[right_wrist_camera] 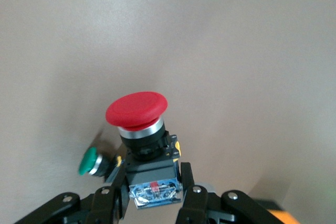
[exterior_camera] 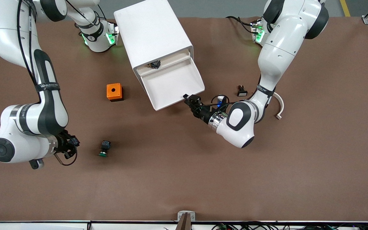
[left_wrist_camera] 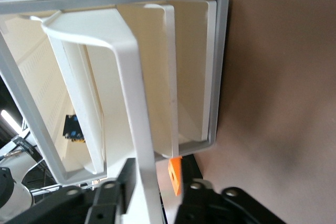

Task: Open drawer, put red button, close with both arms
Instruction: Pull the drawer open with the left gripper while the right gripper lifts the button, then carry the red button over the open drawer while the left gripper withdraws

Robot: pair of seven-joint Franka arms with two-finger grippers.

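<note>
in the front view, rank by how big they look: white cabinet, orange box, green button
1. White cabinet, largest by far.
2. Orange box.
3. Green button, a bit smaller than the box. It lies nearer the camera, so that gap may be slightly understated.

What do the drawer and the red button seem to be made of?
The drawer looks like matte white plastic: thin moulded walls with rounded edges. Its handle sits between the left gripper fingers. The red button, held in the right gripper, has a smooth, likely plastic cap, a shiny metal-looking ring and a black body, probably plastic.
</note>
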